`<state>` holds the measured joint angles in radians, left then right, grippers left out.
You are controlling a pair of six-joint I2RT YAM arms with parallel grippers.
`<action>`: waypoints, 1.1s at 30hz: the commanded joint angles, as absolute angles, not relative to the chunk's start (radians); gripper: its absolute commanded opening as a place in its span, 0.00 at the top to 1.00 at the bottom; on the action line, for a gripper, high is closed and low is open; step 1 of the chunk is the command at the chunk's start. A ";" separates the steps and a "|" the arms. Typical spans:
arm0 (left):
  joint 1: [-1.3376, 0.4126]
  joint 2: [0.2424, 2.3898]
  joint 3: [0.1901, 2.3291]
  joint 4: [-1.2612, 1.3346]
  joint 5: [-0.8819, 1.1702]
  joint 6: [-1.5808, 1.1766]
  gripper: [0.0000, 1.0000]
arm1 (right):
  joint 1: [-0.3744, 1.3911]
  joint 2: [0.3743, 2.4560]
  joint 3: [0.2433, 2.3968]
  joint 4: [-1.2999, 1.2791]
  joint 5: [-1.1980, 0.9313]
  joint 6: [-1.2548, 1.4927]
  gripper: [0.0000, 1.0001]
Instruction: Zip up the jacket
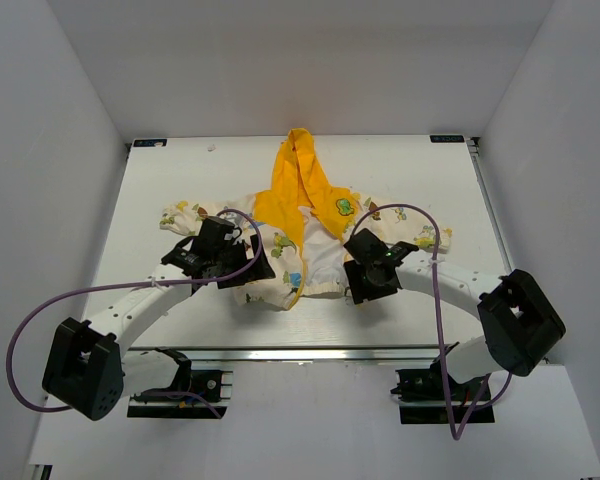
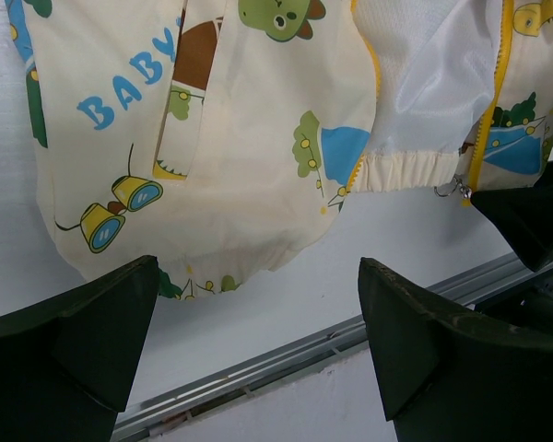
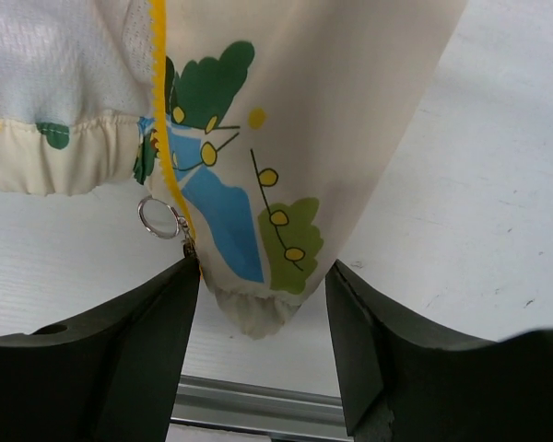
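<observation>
A small cream jacket [image 1: 280,285] with cartoon prints lies flat on the white counter [image 1: 180,170]. Its yellow-orange hood [image 1: 298,175] points away from the arms and its hem faces them. The front is open, with white mesh lining [image 1: 320,255] showing between the two panels. The yellow zipper tape [image 3: 159,110] runs lengthwise from hem to hood, straight away from the arm bases, so closing it likely means travel in that far direction. The right tool [image 3: 263,308] is released, its jaws spread and straddling the bottom corner of the panel on its own side. The metal pull ring [image 3: 157,216] hangs at the foot of the zipper, right at the tip of one finger; contact cannot be told. The left tool [image 2: 258,322] is also released, jaws wide apart, and hovers over the other panel, well to the side of the ring. The right arm is clearly the nearer one to the pull, which lies slightly off its centre line rather than between its jaws.
</observation>
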<state>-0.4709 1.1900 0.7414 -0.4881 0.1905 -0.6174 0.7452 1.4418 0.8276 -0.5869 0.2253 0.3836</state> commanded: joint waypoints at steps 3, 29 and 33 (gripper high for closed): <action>-0.476 1.189 0.749 -0.494 0.187 -0.607 0.02 | 0.736 1.416 0.827 -0.542 0.186 0.423 0.36; -0.476 1.173 0.755 -0.514 0.189 -0.606 0.02 | 0.727 1.450 0.772 -0.517 0.206 0.522 0.91; -0.476 1.174 0.765 -0.522 0.212 -0.600 0.02 | 0.723 1.425 0.764 -0.479 0.170 0.480 1.00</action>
